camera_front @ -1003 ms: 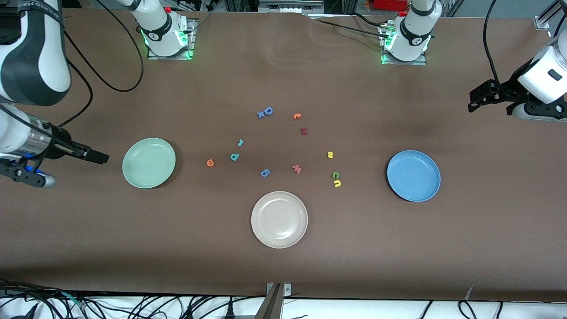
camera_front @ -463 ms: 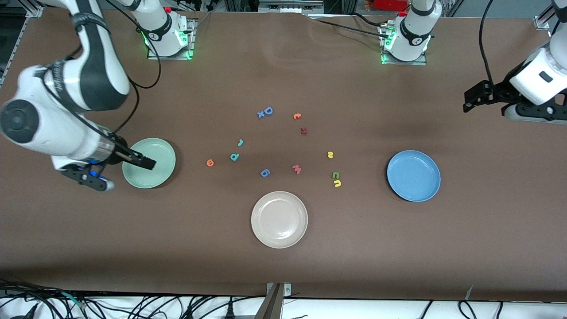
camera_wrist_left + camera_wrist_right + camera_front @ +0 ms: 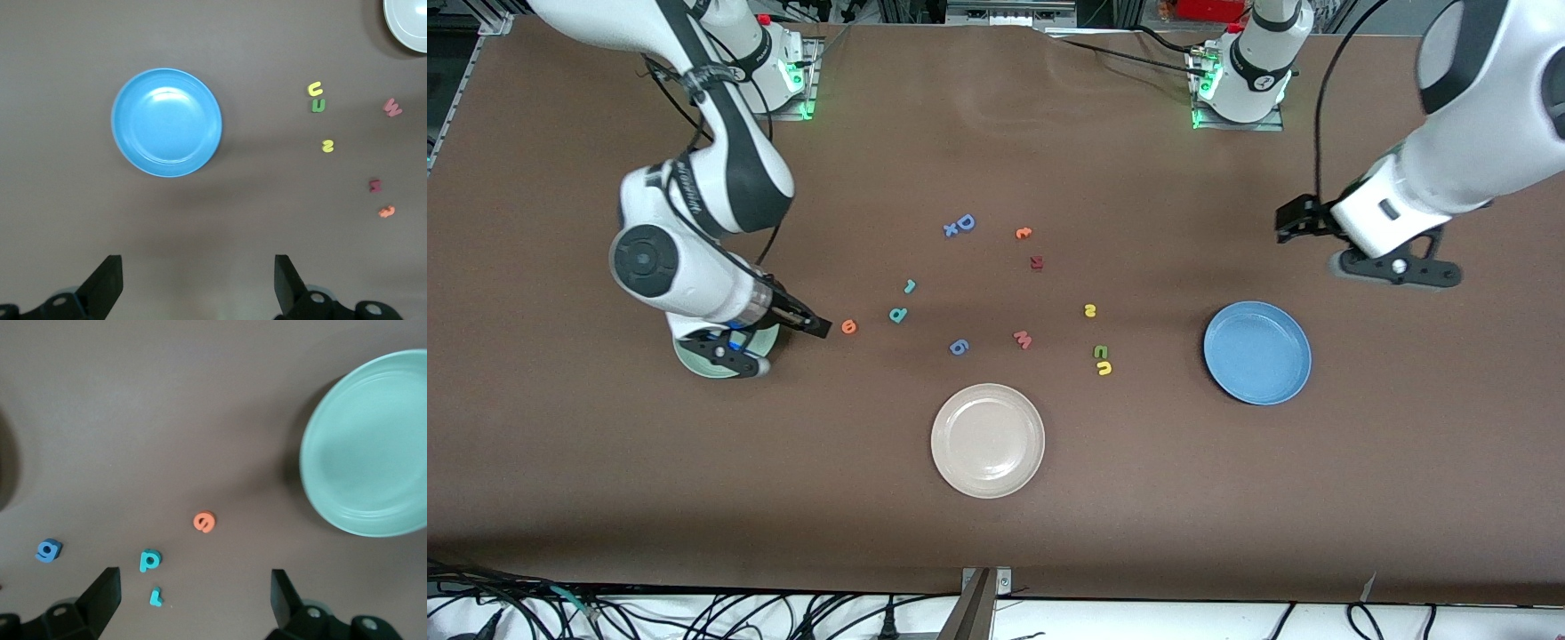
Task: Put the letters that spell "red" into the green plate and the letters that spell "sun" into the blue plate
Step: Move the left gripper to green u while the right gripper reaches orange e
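In the front view the right gripper (image 3: 818,327) is seen at the left-centre of the frame, its fingers spread apart and holding nothing, just beside the orange "e" (image 3: 849,327). The green plate (image 3: 694,364), at the left of the frame below centre, is largely covered by that arm's wrist. The teal "d" (image 3: 898,315) and teal "r" (image 3: 910,286) lie near the frame's centre, the "r" higher in the frame. The left gripper (image 3: 1288,222) is seen at the upper right of the frame, likewise spread wide and empty, above the blue plate (image 3: 1257,353), which sits at the right of the frame at mid-height. The yellow "s" (image 3: 1089,310), green "n" (image 3: 1101,352) and yellow "u" (image 3: 1104,368) lie right of centre, the "n" and "u" touching or nearly so. A beige-white plate (image 3: 988,440) is found at the lower centre of the frame. A blue "D" (image 3: 964,222) sits above centre, and a pink "m" (image 3: 1023,339) lies between the two letter groups.
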You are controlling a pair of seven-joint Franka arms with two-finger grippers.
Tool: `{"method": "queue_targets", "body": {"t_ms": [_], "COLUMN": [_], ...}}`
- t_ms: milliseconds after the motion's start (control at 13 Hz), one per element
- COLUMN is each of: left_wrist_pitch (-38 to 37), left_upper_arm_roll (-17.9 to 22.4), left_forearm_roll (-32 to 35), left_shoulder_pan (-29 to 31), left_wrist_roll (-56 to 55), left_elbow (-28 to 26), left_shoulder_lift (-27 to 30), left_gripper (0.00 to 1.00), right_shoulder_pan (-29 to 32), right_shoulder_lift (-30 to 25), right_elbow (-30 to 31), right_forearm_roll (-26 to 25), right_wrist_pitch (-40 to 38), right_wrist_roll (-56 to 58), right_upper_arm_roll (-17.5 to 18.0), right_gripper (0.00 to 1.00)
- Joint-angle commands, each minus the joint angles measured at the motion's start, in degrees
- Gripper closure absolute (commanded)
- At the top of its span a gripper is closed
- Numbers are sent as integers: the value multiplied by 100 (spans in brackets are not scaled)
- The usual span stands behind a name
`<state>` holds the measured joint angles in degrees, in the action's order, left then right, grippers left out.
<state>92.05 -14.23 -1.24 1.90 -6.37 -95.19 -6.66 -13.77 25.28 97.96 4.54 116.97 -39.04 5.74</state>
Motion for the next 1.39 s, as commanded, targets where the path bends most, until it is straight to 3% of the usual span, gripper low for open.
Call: {"method": "queue_targets", "body": {"t_ms": [0,386,849,1003,1312], "left_wrist_pitch": [373,1243,3106,3327,3810], "left_upper_arm_roll": [-334,-335,-326,-326,-335], "left_forearm_roll": [-16,483,773,1247,1601], "left_shoulder_pan": [-102,-1041,-1323,-1455,-1535], "left_wrist_roll": [-688,-1666,-2438,-2894,-3099], "left_elbow": [88,88,88,79,36], "left_shoulder_lift": [-501,-1494,-2610,-2945,-3394], "left_gripper": [0,0,0,0,1], "right_shoulder_pan": [-91,-144,-152,-161,-144], "right_shoulder_lift": [196,618,786,795,856], "right_elbow": [450,636,820,1162,1216], "right_forearm_roll": [-23,-6,-198,-243,-278], "right_wrist_pitch": [754,1072,1624,2222,2251], "right_wrist_roll": [-68,-391,-569,-517,-271], "right_upper_arm_roll": [23,189,270,270,252], "right_gripper": [1,1,5,5,5]}}
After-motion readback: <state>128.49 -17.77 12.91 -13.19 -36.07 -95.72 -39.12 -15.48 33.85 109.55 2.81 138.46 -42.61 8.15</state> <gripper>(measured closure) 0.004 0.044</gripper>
